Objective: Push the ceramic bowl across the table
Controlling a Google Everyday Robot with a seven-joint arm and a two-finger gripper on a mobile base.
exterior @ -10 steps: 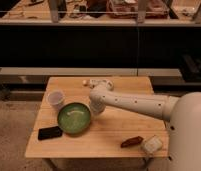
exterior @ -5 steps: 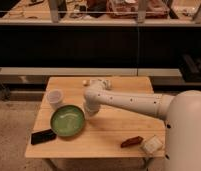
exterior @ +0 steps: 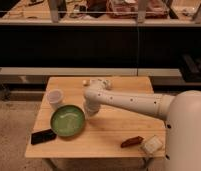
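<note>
The green ceramic bowl [exterior: 67,120] sits on the left half of the light-wood table [exterior: 114,127], upright and empty. My gripper [exterior: 89,110] hangs at the end of the white arm [exterior: 129,101], low over the table and right against the bowl's right rim. The arm reaches in from the right.
A translucent white cup [exterior: 55,98] stands just behind the bowl. A black flat object [exterior: 43,136] lies at the bowl's front left, close to the table's left edge. A brown bar [exterior: 131,141] and a white packet [exterior: 152,144] lie at the front right. Small items [exterior: 99,82] sit at the back edge.
The gripper has swept left and pushed the bowl to the left. The black object has shifted left and toward the front edge with it.
</note>
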